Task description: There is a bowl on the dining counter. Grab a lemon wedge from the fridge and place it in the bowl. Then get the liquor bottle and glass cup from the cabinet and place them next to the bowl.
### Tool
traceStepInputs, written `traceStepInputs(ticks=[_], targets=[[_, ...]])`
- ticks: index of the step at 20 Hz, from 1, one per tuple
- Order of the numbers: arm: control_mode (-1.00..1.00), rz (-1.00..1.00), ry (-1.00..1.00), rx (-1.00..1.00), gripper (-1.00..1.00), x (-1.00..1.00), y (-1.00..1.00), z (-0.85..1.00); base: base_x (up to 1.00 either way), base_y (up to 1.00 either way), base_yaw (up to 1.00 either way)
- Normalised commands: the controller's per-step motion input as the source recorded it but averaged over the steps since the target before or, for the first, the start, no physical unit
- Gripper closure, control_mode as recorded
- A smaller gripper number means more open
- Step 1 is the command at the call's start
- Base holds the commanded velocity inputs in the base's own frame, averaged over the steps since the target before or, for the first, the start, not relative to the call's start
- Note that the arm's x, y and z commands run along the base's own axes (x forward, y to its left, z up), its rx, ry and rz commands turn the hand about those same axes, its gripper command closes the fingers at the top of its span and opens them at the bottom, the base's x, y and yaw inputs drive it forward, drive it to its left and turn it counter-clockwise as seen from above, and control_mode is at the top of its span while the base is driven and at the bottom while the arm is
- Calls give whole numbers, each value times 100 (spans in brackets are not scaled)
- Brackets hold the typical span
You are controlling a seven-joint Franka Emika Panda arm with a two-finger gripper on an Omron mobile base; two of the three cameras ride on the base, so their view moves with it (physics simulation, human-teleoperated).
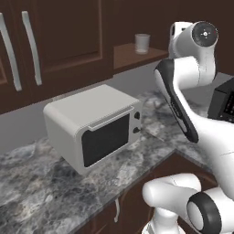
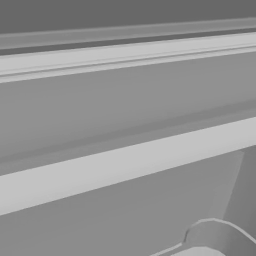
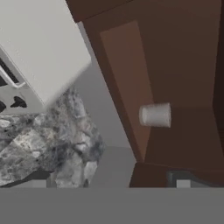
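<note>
On the open cabinet shelf (image 1: 132,55), above and behind the marbled surface (image 1: 41,183): glass cup (image 1: 142,43) standing upright, alone, near the shelf's front edge. Same glass cup (image 3: 155,115) seen in the hand view lying sideways in frame, owing to the roll of the hand; shelf board (image 3: 122,83) beneath it, dark cabinet wall behind. White microwave (image 1: 93,128) on the surface below and to the left of the shelf, well apart from the cup. Tool (image 3: 112,181) with fingers spread wide apart, nothing between them; the two dark tips (image 3: 183,178) just visible at the lower edge, short of the cup and not touching it. No liquor bottle, bowl or lemon wedge to report. Right base view blocked by a flat grey panel close to the lens; nothing usable there. Step in hand, as judged: approach to the cup for a grasp. Recommended: centre the cup between the fingers before advancing, since it sits toward one tip; come in level with the shelf, around the cup's mid-height, clear of the shelf board and the cabinet wall; close only once the fingers straddle the sides. Risk noted: a fingertip striking the cup off-centre, tipping it or pushing it deeper into the cabinet. Lift straight up before withdrawing, clear of the microwave.
</note>
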Motion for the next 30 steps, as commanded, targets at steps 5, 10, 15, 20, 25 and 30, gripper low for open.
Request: traceStepInputs(ticks=[5, 10, 15, 20, 25, 30], targets=[[-100, 0, 0, -6, -100, 68, -2, 2, 0, 0, 0], [-100, 0, 2, -1, -100, 46, 0, 6, 0, 0, 0], [-100, 0, 0, 0, -100, 13, 0, 0, 0, 0, 0], [-100, 0, 4, 0, -100, 29, 0, 5, 0, 0, 0], [-100, 0, 6, 0, -100, 30, 0, 10, 0, 0, 0], [-100, 0, 4, 0, -100, 31, -5, 8, 0, 0, 0]])
